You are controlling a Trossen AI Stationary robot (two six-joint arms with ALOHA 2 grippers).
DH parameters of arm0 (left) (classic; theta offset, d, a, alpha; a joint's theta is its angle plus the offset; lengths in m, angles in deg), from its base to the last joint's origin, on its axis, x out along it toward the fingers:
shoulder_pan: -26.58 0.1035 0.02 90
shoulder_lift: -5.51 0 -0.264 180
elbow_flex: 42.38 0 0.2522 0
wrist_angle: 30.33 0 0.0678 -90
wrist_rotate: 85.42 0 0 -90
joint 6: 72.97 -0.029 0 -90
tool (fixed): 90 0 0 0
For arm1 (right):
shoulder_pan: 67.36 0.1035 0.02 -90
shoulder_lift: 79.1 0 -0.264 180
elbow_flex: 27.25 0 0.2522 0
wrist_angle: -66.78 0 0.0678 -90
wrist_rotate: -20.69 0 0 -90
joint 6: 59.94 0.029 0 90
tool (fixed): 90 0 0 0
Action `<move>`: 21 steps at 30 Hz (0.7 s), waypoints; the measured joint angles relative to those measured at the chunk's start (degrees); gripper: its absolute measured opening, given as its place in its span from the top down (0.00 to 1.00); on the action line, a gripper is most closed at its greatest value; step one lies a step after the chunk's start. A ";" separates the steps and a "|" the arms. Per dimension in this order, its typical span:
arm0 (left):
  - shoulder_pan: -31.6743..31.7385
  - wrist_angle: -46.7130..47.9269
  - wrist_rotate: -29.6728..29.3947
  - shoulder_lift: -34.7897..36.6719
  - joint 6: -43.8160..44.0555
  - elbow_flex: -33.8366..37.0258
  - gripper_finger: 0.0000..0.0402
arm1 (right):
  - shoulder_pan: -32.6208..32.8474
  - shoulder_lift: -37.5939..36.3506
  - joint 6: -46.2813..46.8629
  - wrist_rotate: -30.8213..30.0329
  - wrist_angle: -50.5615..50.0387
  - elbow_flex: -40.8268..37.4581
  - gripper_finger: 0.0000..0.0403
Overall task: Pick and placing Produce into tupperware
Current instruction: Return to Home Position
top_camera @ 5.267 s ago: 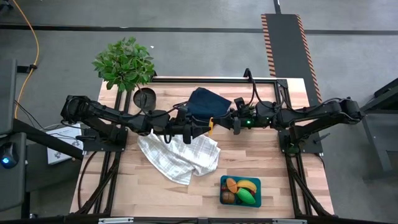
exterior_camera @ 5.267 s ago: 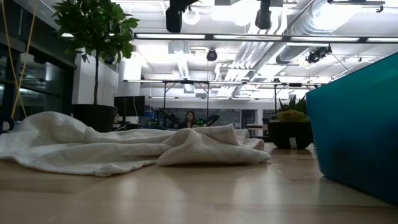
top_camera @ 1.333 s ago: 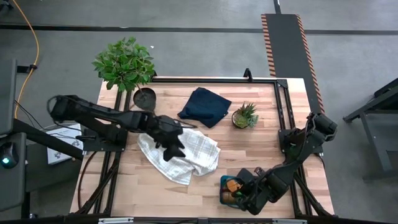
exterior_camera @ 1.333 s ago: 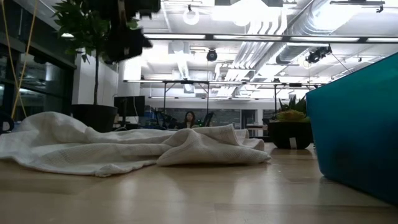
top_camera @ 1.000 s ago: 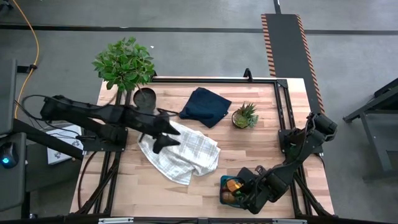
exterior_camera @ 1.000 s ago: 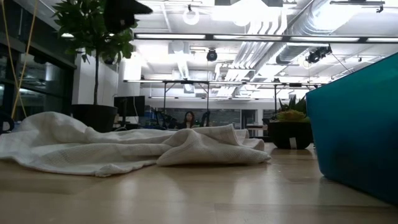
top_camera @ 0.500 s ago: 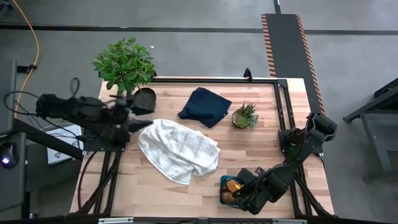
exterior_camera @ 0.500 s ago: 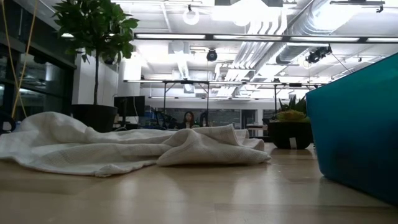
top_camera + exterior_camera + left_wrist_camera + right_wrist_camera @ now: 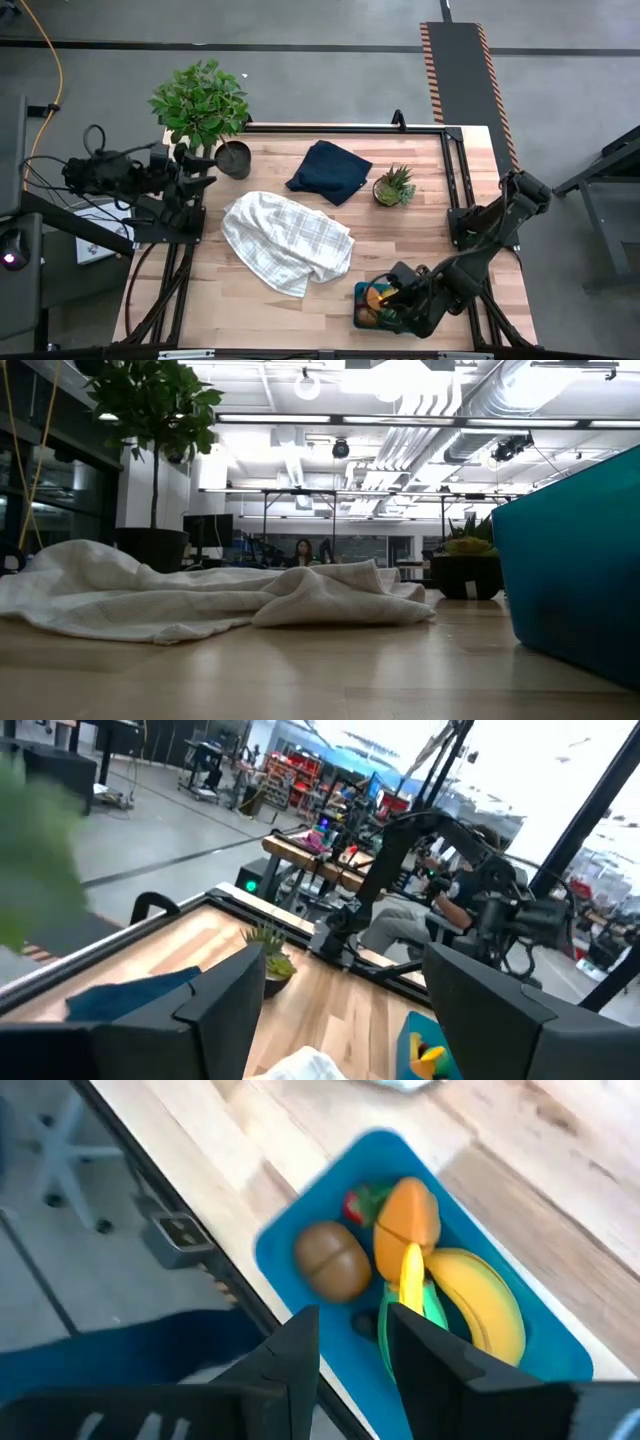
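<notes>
The teal-blue tupperware (image 9: pixel 300 1230) stands near the table's near right corner (image 9: pixel 358 308), its wall also in the low view (image 9: pixel 570 560). In it lie the produce: a brown round one (image 9: pixel 333 1260), an orange piece (image 9: pixel 410 1210), a red berry (image 9: pixel 357 1205), a yellow banana (image 9: pixel 485 1305), a green piece (image 9: pixel 432 1308) and a thin yellow slice (image 9: pixel 410 1275). My right gripper (image 9: pixel 350 1315) hangs over the tupperware (image 9: pixel 380 305), pointing steeply down, open, with nothing between its fingers. My left gripper (image 9: pixel 345 965) is drawn back at the table's left edge (image 9: pixel 207 168), level and open.
A white checked cloth (image 9: pixel 288 240) lies crumpled mid-table. A dark navy cloth (image 9: pixel 328 170) and a small spiky potted plant (image 9: pixel 394 186) sit toward the far edge. A large leafy plant (image 9: pixel 200 100) and a dark pot (image 9: pixel 232 158) stand at the far left corner.
My left gripper has drawn back from above the white cloth toward the table's left edge, turning as it went, and stayed open. My right gripper has come down over the tupperware. The thin yellow slice has gone from between my grippers into the tupperware. The other produce and the cloths have not moved.
</notes>
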 joint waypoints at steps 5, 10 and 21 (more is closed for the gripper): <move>0.00 -8.58 0.12 7.09 1.73 10.96 0.35 | 0.00 -3.51 -0.03 -2.86 1.25 0.00 0.73; 0.00 -17.96 1.54 12.30 2.64 20.96 0.35 | -1.90 -9.87 -0.32 -13.96 4.04 0.00 0.73; -0.01 -20.73 2.58 15.33 -0.59 24.16 0.35 | -3.45 -28.98 -18.13 -41.98 10.30 0.00 0.73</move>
